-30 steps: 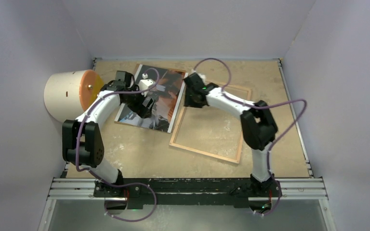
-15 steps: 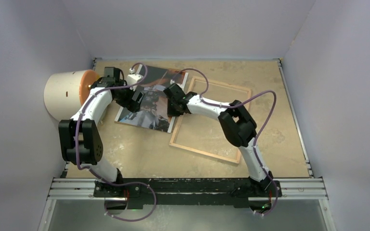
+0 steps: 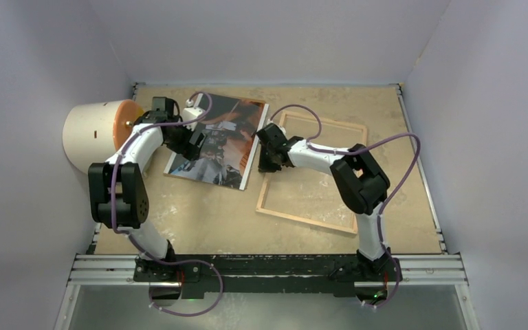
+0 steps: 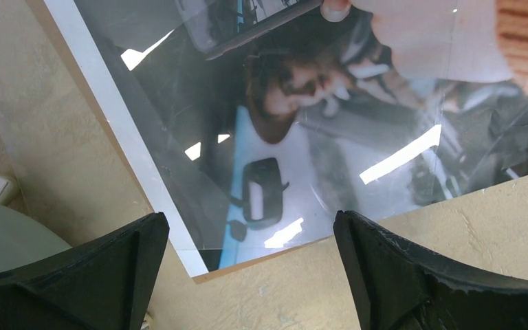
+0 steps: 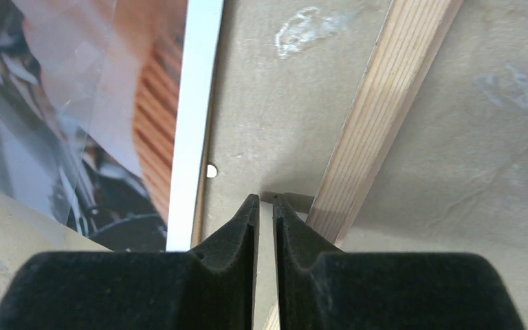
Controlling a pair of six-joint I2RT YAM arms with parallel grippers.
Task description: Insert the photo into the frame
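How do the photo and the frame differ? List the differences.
The photo is a solid glossy sheet, dark with orange tones; the frame is an open light-wood rectangle with the table showing through. The photo lies left, the frame right. Both lie flat, skewed to the table's edges.

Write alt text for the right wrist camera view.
The right hand, black fingers nearly together, points down at a tan surface just beside the light wooden strip of the rectangular picture frame. On the left lies the glossy photo print, dark with orange tones and a white border.
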